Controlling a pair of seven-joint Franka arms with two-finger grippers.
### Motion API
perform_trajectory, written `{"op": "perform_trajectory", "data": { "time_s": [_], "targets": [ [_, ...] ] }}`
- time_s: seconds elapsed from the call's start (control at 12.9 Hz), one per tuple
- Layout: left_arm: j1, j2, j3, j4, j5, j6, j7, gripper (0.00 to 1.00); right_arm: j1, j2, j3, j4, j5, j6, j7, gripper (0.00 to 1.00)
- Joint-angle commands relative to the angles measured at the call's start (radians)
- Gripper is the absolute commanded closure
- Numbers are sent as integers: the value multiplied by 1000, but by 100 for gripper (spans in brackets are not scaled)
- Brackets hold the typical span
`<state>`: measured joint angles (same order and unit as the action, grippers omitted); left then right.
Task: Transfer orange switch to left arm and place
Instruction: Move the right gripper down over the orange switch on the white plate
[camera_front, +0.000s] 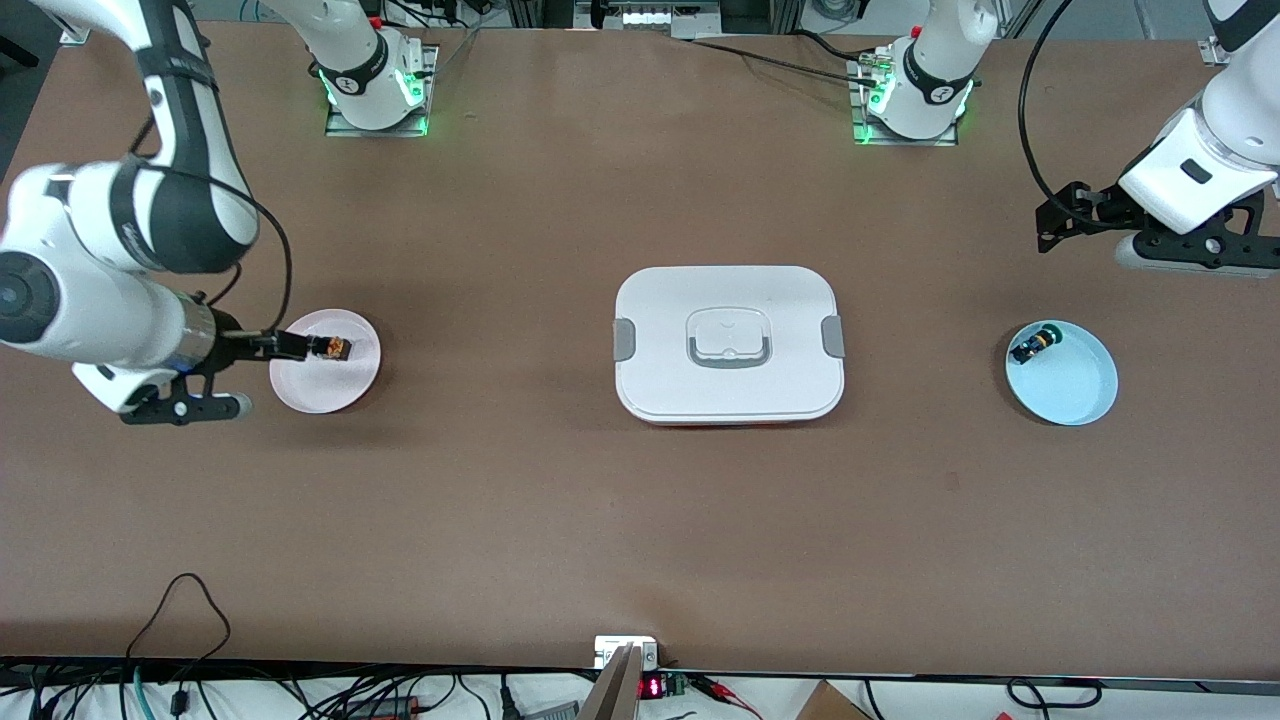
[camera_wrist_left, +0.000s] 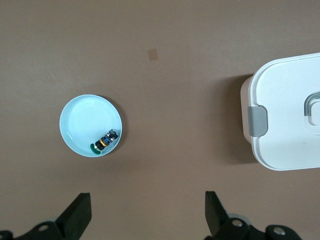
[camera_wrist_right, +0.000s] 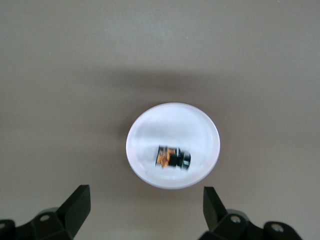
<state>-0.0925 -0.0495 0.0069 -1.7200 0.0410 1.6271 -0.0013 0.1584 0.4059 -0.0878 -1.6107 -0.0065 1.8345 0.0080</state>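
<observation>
Both jaws gape empty — right gripper (camera_wrist_right: 142, 205) over orange switch (camera_wrist_right: 173, 157), left gripper (camera_wrist_left: 148, 212) waiting.

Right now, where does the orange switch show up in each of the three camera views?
Front view: the orange switch lies on the pink plate at the right arm's end of the table.
Left wrist view: not in it.
Right wrist view: it lies on that plate, ahead of the open right gripper.
Shared landmark: the pink plate.
</observation>
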Motion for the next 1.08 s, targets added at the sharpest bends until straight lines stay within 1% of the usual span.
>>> {"op": "perform_trajectory", "data": {
  "time_s": [0.0, 0.08, 0.23, 0.46, 0.62, 0.77, 1.0],
  "targets": [
    [0, -7, -1, 11, 2, -19, -9, 0, 10, 31, 0, -61, 2, 80, 26, 0],
    [0, -7, -1, 11, 2, -19, -9, 0, -6, 33, 2, -122, 0, 148, 21, 0],
    [0, -7, -1, 11, 2, -19, -9, 0, -28, 25, 2, -205, 0, 269, 7, 0],
    [0, -7, -1, 11, 2, -19, -9, 0, -26, 11, 2, -306, 0, 360, 10, 0],
    [0, -7, -1, 11, 2, -19, -9, 0, -34, 11, 2, -374, -3, 455, 9, 0],
    [0, -7, -1, 11, 2, -19, -9, 0, -31, 4, 2, -428, -3, 497, 23, 0],
    [0, -7, -1, 11, 2, -19, -9, 0, -33, 4, 0, -469, -6, 523, 26, 0]
  ]
}}
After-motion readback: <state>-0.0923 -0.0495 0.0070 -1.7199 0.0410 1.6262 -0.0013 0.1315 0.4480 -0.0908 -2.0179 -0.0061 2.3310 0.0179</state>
